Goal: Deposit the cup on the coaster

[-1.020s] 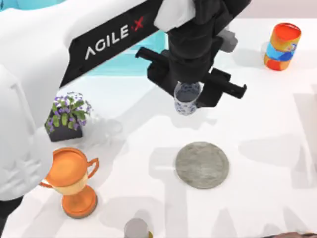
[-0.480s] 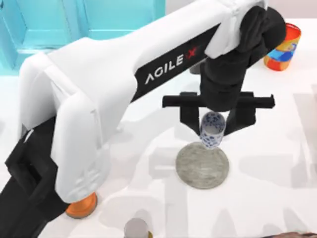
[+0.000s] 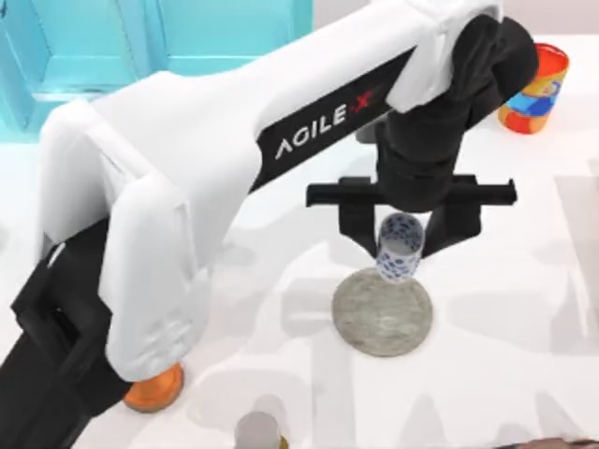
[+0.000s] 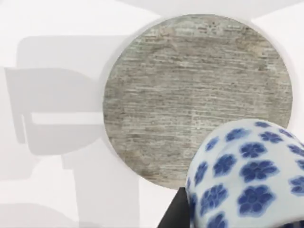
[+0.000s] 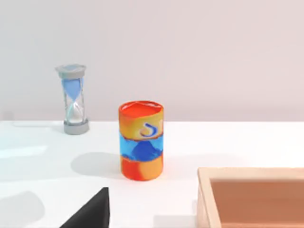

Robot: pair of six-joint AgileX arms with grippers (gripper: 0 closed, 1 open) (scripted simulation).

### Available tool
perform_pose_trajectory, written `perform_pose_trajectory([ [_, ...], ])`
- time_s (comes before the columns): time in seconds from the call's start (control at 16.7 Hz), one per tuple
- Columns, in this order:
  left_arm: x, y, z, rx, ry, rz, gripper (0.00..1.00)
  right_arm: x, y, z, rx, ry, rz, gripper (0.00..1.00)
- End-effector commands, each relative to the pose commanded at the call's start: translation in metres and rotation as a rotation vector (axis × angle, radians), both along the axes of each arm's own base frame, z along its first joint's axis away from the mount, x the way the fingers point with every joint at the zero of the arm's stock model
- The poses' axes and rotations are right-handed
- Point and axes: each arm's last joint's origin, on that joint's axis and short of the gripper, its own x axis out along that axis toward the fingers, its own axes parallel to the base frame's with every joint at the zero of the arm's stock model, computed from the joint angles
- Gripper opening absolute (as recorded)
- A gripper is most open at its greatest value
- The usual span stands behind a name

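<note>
The left arm has swung across from the far-left side of the table, carrying the cup (image 3: 401, 246) clamped in the left gripper (image 3: 402, 245) from open tabletop to the far edge of the coaster (image 3: 383, 311). In the last half second it has barely crept on, the cup a touch lower over that rim. The arm's white bulk now covers the flower pot and most of the orange trophy (image 3: 153, 388).

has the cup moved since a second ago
Yes. The cup, held in the left pincer, went rightward and toward the top view's bottom edge, reaching the coaster's far rim.
</note>
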Motion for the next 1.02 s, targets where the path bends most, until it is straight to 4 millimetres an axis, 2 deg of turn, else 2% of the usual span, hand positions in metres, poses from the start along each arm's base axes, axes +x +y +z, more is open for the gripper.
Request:
perform_pose_trajectory([
  [0.42, 0.001, 0.001, -0.055, 0.004, 0.005, 0.006, 0.0, 0.0, 0.0, 0.0, 0.0, 0.0, 0.0, 1.0],
  [0.72, 0.0, 0.001, -0.062, 0.002, 0.003, 0.005, 0.0, 0.0, 0.0, 0.0, 0.0, 0.0, 0.0, 1.0],
  [1.02, 0.0, 0.001, -0.062, 0.002, 0.003, 0.005, 0.38, 0.0, 0.0, 0.0, 0.0, 0.0, 0.0, 1.0],
])
